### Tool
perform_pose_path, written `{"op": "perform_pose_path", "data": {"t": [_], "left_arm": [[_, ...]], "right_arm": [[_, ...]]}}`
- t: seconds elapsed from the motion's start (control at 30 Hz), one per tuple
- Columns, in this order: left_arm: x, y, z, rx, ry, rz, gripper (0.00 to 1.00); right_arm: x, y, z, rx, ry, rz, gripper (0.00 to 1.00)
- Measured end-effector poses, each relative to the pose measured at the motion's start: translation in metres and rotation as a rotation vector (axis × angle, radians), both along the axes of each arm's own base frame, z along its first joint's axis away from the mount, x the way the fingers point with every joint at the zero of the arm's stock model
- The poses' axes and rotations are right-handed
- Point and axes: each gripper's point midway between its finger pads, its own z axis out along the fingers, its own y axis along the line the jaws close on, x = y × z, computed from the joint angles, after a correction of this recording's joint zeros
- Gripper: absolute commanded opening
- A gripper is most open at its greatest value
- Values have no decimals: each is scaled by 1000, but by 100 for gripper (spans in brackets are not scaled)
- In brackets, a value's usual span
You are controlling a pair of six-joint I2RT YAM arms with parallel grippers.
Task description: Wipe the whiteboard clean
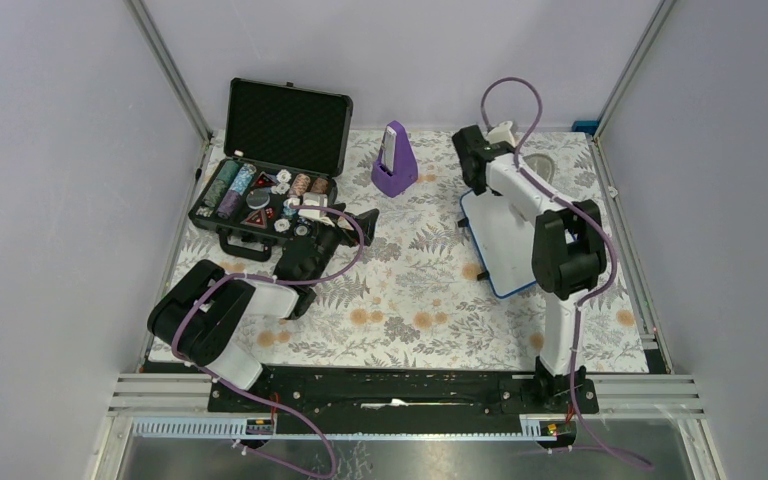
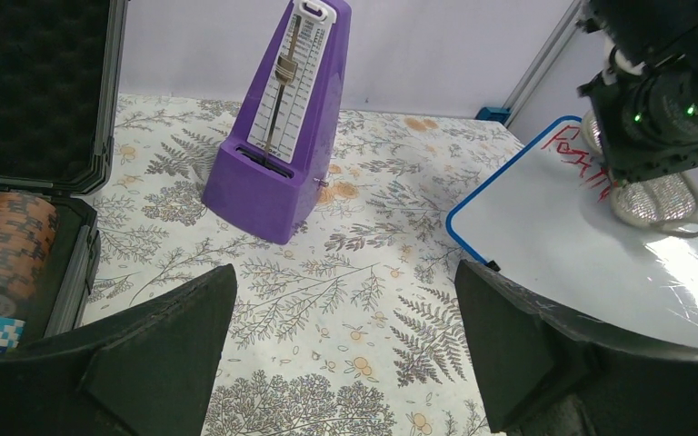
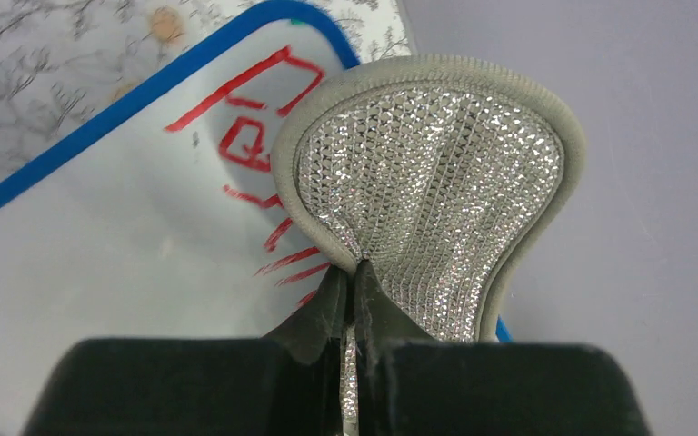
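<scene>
Right of the metronome (image 1: 394,160) the table (image 1: 410,290) lies free up to the whiteboard (image 1: 495,250); left of it stands the case (image 1: 290,125).

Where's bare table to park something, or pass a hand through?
Widest free patch: mid-table, bordered by left gripper, metronome and whiteboard. Also the near strip between the arm bases. Crowded: back left around the open case; right side, where the right gripper holds the cloth pad.

The only writing is the red handwriting (image 3: 241,136) on the whiteboard (image 3: 100,272) (partly hidden under the mesh pad (image 3: 436,182)), and its strokes make no whole word that can be read. The scale on the purple metronome (image 2: 273,195) is too small to read.
</scene>
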Motion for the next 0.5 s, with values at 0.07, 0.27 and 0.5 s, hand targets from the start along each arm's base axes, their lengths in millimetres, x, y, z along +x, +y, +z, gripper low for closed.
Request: {"op": "perform_pose_path", "data": {"t": [0.07,0.27,0.5], "left_arm": [[0,0,0,-2,0,-1,99],[0,-1,-1,0,2,-7,99],[0,-1,-1,0,2,-8,99]], "right_arm": [[-4,12,-7,-14,20,30,0],[-15,83,-54,35,125,191,0],[-16,100,-55,66,144,246,0]]}}
